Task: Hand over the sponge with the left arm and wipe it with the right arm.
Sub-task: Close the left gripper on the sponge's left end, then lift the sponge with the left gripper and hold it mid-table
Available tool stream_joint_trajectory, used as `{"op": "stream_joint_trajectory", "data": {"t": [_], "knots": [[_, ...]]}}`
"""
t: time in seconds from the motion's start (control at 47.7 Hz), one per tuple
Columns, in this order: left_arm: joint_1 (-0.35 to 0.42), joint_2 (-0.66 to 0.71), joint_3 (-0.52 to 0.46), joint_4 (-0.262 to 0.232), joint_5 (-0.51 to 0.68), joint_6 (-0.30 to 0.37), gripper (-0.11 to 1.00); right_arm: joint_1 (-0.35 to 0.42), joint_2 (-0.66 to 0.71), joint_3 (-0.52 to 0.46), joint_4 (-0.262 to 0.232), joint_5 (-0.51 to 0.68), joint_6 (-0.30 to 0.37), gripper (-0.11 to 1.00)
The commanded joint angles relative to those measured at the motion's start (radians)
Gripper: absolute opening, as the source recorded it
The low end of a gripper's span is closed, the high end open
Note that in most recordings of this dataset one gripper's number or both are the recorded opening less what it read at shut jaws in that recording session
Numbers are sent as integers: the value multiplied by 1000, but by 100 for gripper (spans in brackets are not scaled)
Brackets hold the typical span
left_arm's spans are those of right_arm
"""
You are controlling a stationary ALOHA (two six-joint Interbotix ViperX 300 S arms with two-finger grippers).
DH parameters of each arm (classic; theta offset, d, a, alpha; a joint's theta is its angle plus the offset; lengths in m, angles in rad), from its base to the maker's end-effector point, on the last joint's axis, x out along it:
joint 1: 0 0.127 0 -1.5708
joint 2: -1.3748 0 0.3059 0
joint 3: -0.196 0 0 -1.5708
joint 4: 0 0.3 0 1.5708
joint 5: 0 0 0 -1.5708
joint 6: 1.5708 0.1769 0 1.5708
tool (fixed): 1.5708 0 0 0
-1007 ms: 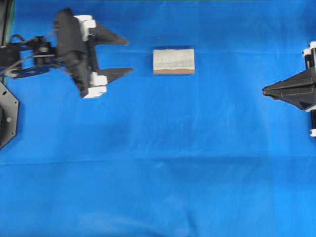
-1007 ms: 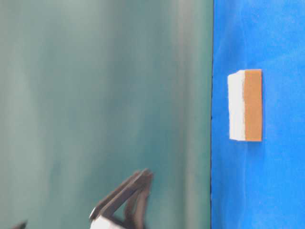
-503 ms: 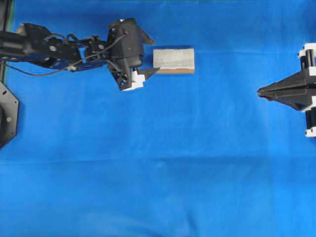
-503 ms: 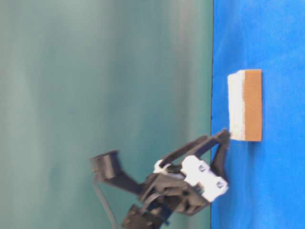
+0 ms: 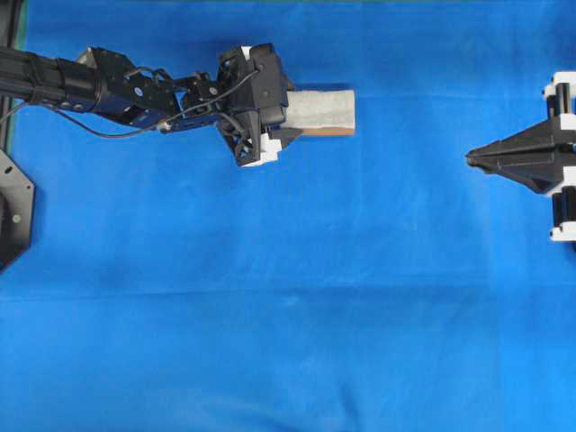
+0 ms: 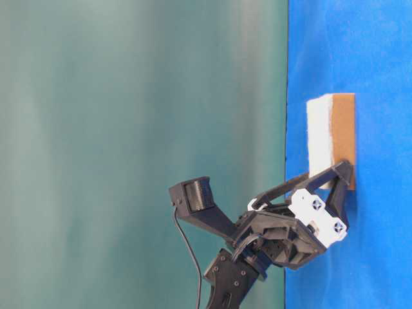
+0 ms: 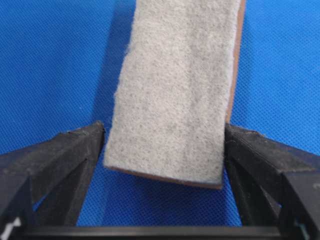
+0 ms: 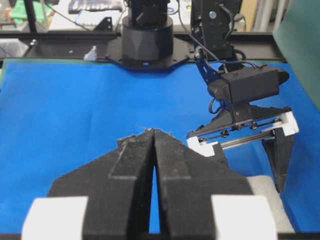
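The sponge (image 5: 326, 110) lies flat on the blue cloth, grey-white top up, with its thin orange-brown layer showing along one edge (image 6: 343, 135). My left gripper (image 5: 292, 110) is open and low over the cloth, its two black fingers straddling the sponge's left end. In the left wrist view the sponge (image 7: 175, 90) fills the space between the fingertips (image 7: 95, 135), with a thin gap on the left side. My right gripper (image 5: 470, 159) hovers at the right edge, shut and empty, pointing left toward the sponge. In the right wrist view its fingers (image 8: 135, 150) meet at the tip.
A blue cloth (image 5: 288, 315) covers the table. A black arm base (image 5: 9, 216) sits at the left edge. A green backdrop (image 6: 129, 96) stands behind the table. The right wrist view shows the left arm's base (image 8: 147, 45) at the cloth's far edge.
My left arm has reached right and come down; its open fingers went from left of the sponge to straddling its left end. The right gripper has crept slightly left. The sponge stays put.
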Motion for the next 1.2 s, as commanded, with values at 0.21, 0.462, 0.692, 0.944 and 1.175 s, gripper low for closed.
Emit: {"op": "stream_joint_trajectory", "data": {"t": [0.21,0.462,0.692,0.944,1.175], "knots": [[11,-20,-21,2,37,-5,73,-2,12,-18,2,-8,0,0],[3,-71,-14,2,67,-51,37,-3,26,-15,2,-5,0,0],[-57,-218,-11,2,232,-140,37,-2,52,-20,3,-6,2,0],[-181,-368,3,-5,353,-215,37,-17,81,-23,5,-9,2,0],[-290,-456,44,-5,356,-364,37,-18,97,-25,5,-8,2,0]]}}
